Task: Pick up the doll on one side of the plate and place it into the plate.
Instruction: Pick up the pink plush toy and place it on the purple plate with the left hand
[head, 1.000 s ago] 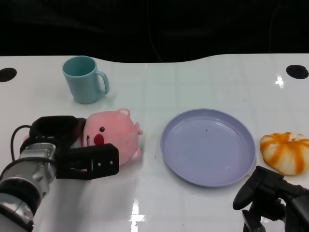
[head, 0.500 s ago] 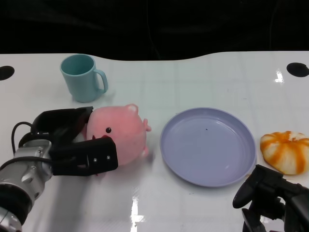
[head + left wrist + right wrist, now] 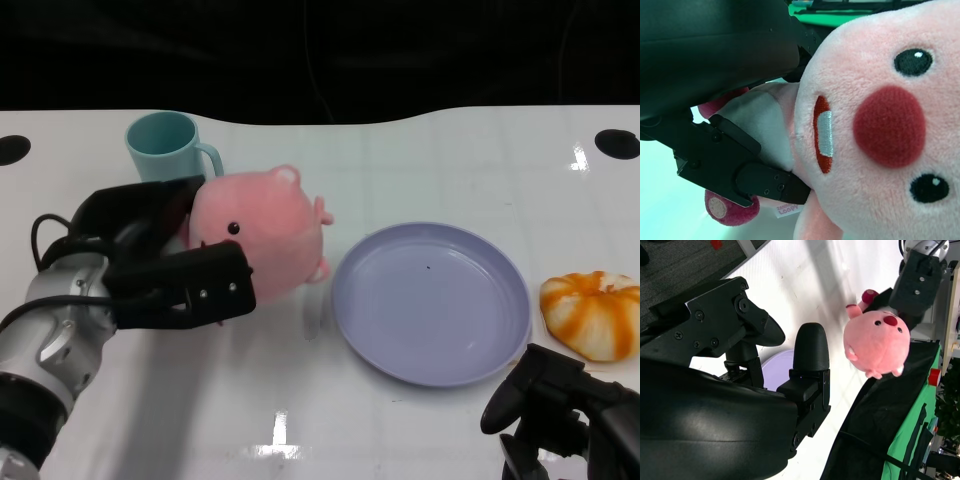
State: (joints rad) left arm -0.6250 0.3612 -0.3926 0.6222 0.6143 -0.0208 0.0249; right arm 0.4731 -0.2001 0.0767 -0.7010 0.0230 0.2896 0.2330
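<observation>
1. You have one pink plush doll point(image 3: 262, 232), one round lavender plastic plate point(image 3: 431, 302), one teal mug point(image 3: 169, 146) and one orange-and-white striped bun-shaped toy point(image 3: 592, 314).
2. They share a glossy white table point(image 3: 420, 170); behind it the room is black.
3. Your left hand point(image 3: 160, 268) grips the doll, fingers wrapped around it, beside the plate; it has risen off the table since a second ago.
4. Your right hand point(image 3: 560, 410) holds nothing, fingers apart.

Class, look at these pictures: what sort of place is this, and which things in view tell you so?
Probably a robotics lab or test bench, not a home. A bare white table against black and green backdrop cloth carries staged props: a pink plush doll held by the left hand, a purple plate and a teal mug.
</observation>
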